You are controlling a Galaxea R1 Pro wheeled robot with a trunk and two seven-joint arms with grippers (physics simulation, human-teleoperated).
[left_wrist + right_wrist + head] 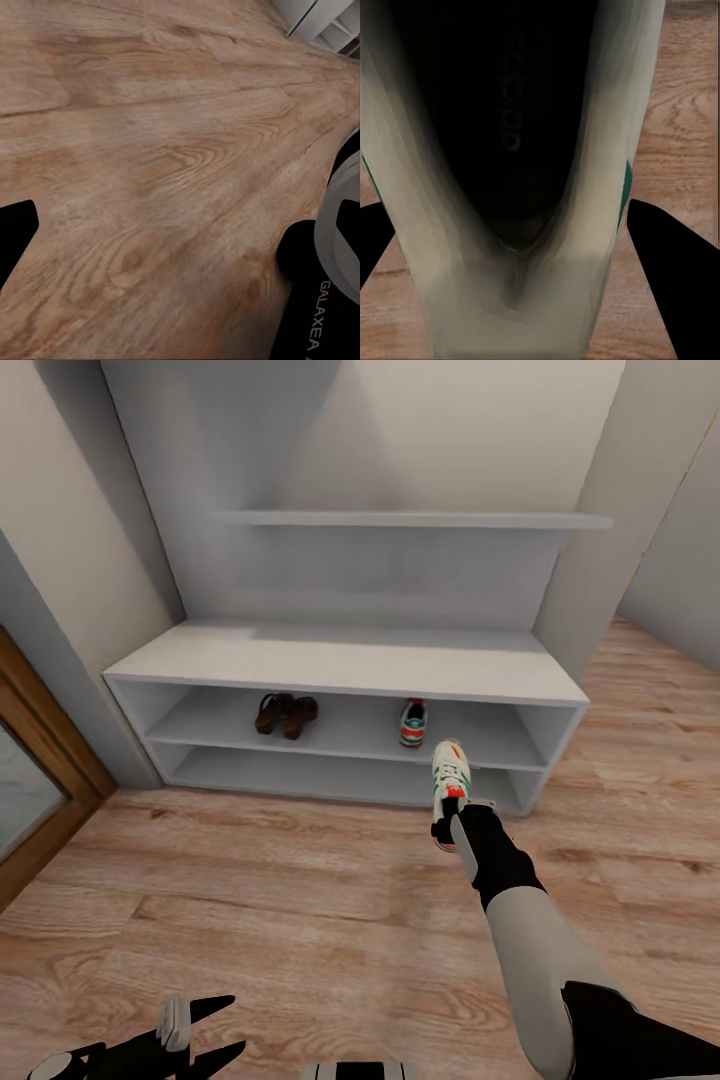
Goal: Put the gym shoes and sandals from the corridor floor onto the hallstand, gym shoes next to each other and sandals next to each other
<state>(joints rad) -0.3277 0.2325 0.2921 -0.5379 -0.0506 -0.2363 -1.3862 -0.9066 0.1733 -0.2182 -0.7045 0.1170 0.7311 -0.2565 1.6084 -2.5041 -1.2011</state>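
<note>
Dangling cream-white gym shoe [450,785] (seemingly pincer-held)

Head camera down toward hallstand [345,665]

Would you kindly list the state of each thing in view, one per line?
Sandals: side by side on the hallstand's upper open shelf.
Shelved gym shoe: on that same shelf.
Held gym shoe: off the floor, in the right gripper.
Left gripper: open, empty.
Hallstand: bench top bare.
</note>
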